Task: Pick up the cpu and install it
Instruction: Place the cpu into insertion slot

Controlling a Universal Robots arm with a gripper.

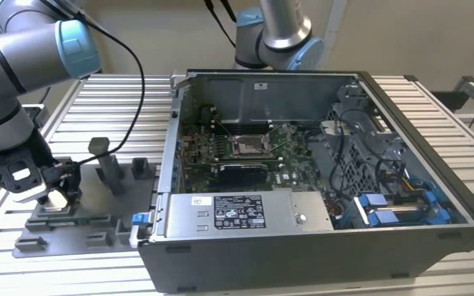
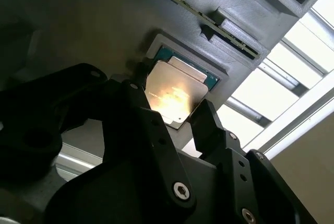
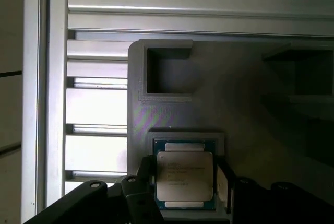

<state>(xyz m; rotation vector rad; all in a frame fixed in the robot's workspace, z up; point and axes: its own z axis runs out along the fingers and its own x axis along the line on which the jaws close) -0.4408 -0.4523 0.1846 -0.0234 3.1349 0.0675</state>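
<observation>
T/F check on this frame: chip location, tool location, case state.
1. The chip is at a square pocket of the grey fixture. True.
2. The tool is inside the computer case. False: it is over the fixture, to the exterior view's left of the case.
3. The case is open, with the socket on its board in view. True.
4. The chip is seated in the socket. False: it is at the fixture, under the tool.
</observation>
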